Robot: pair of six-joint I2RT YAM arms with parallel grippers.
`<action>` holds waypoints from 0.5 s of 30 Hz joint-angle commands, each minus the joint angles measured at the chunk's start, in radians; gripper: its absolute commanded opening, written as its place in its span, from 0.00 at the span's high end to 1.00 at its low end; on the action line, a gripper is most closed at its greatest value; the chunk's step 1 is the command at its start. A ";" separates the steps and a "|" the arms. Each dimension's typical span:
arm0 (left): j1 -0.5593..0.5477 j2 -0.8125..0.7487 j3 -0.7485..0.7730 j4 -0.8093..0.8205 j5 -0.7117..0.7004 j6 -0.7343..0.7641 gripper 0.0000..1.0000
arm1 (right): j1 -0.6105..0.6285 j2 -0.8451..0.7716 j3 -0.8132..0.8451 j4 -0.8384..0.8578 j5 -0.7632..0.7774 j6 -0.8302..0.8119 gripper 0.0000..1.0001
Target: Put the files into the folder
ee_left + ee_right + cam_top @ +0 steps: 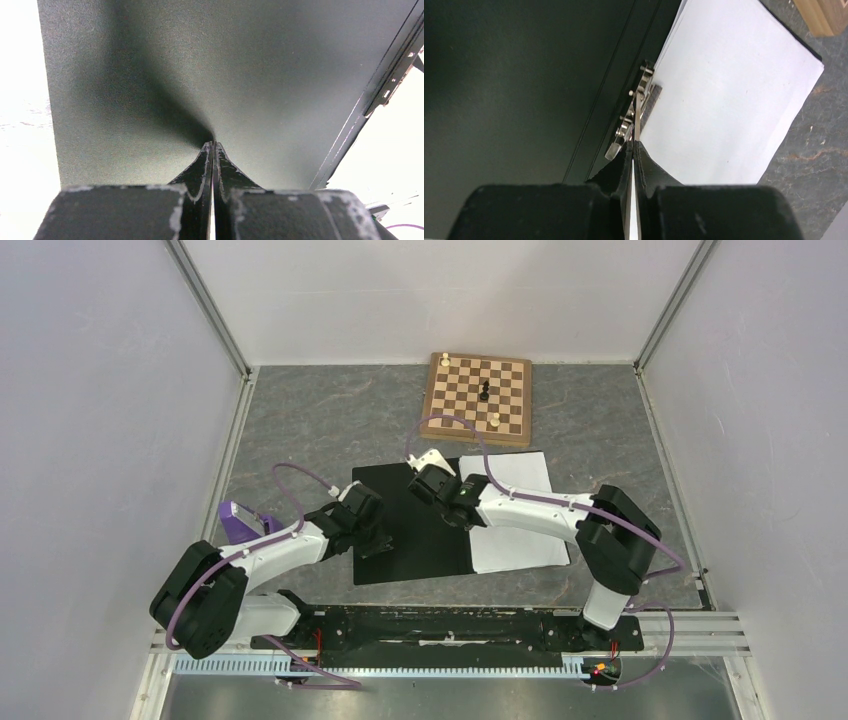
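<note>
The folder (420, 545) lies open in the middle of the table, black inside up. The files (525, 545), a stack of white sheets, lie on its right half; they also show in the right wrist view (734, 100). My left gripper (382, 543) is shut, with its tips (213, 145) down on the black left cover (200, 75). My right gripper (437, 490) is at the spine. Its jaws (634, 143) are shut on a thin lever of the metal spine clip (636, 107), at the left edge of the sheets.
A wooden chessboard (477, 397) with three pieces lies behind the folder, its corner in the right wrist view (824, 17). A purple metronome (238, 522) stands left of my left arm. Enclosure walls close off the left, right and back.
</note>
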 commanded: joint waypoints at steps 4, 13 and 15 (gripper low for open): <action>-0.003 0.032 -0.042 -0.073 -0.045 -0.042 0.98 | 0.002 -0.095 -0.156 0.041 0.018 0.054 0.98; -0.003 0.044 -0.039 -0.072 -0.044 -0.044 0.98 | -0.015 -0.127 -0.301 0.151 -0.062 0.103 1.00; -0.004 0.041 -0.041 -0.075 -0.045 -0.045 0.98 | -0.017 -0.114 -0.313 0.157 -0.061 0.109 1.00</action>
